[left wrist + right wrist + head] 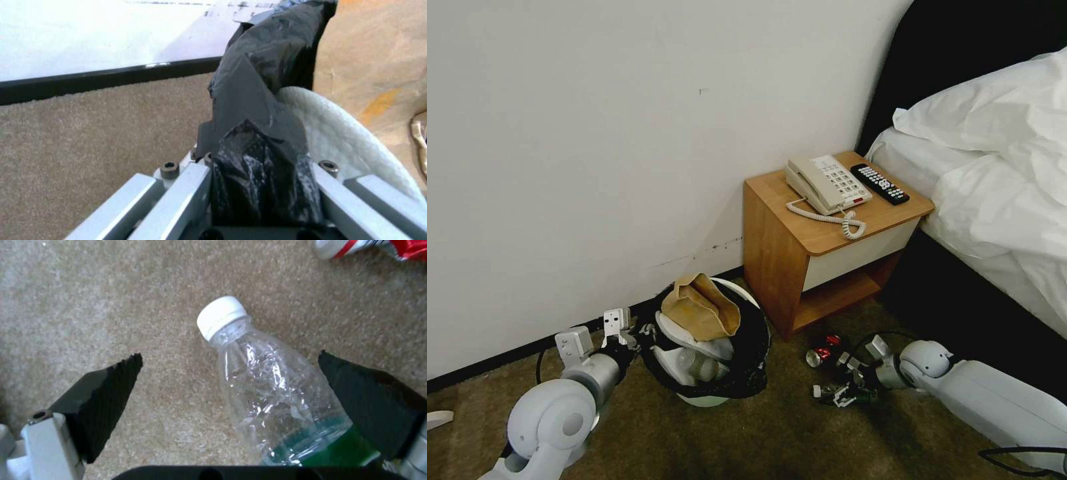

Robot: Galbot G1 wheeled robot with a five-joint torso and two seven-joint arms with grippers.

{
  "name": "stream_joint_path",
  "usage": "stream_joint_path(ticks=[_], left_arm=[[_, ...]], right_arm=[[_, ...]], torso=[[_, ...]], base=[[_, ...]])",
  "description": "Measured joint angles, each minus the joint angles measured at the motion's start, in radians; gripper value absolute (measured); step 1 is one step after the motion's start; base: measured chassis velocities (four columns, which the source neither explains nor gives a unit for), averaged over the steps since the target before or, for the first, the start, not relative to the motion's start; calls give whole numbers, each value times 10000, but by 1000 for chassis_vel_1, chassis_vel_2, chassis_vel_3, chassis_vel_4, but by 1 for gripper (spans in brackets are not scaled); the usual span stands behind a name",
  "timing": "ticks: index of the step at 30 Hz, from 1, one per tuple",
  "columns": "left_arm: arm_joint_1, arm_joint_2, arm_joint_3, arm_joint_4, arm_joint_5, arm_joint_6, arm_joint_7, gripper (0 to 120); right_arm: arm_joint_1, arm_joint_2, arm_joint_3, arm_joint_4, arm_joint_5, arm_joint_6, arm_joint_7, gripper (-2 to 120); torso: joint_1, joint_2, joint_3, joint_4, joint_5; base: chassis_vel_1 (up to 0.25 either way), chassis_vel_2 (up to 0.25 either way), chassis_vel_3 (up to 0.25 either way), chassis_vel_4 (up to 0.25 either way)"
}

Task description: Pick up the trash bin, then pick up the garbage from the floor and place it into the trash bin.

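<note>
While the trash bin (pixel 710 390) stands on the carpet (pixel 707 440) just beside the wooden nightstand (pixel 800 260), on the side away from the bed (pixel 1000 187) and close to the white wall (pixel 594 133), the left gripper (pixel 642 331) is at the bin's rim on the side away from the nightstand, its jaws closed tight on a fold of the bin's crinkly black liner bag (pixel 253 133). In the left wrist view that liner rises between the metal fingers (pixel 178 196), with a white slipper (pixel 351 140) and the brown paper bag (pixel 378 66) just inside the bin. From the head view the bin is well filled: the brown paper bag (pixel 700 308) sticks out on top, white slippers and a clear bottle lie under it. The right gripper (pixel 848 395) is low over the carpet in front of the nightstand, its jaws spread wide with a plastic bottle (pixel 276 390) lying between the black pads (pixel 102 400); the bottle's green-labelled end sits close against one pad, and whether it touches cannot be told. A red can (pixel 822 351) lies on the carpet near the nightstand's foot, just beyond the bottle. On top of the nightstand rest a beige telephone (pixel 826 183) and a black remote control (pixel 880 183).
</note>
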Motion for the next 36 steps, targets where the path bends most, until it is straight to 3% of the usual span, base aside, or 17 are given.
stream_joint_path(ticks=[13,24,29,31,36], left_arm=[[-49,-38,45,97,-12,-53,18,4],[-90,-61,60,128,-22,-77,16,4],[-83,-86,63,132,-2,-83,15,4],[-63,-111,69,132,21,-86,15,4],[-38,-128,70,95,32,-91,8,4]], right_arm=[[-63,495,-5,-980,-951,233,180,100],[-159,595,54,-951,-1287,240,487,99],[-208,581,121,-854,-1343,228,706,88],[-252,551,176,-762,-1340,203,913,75],[-400,443,296,-576,-1349,172,1169,58]], torso=[[0,1,-1,-1,0],[0,4,-3,-4,-7],[-1,5,-5,-7,-13],[-1,5,-4,-7,-11],[-1,4,-1,2,-3]], base=[[0,0,0,0],[0,0,0,0],[0,0,0,0],[0,0,0,0],[0,0,0,0]])
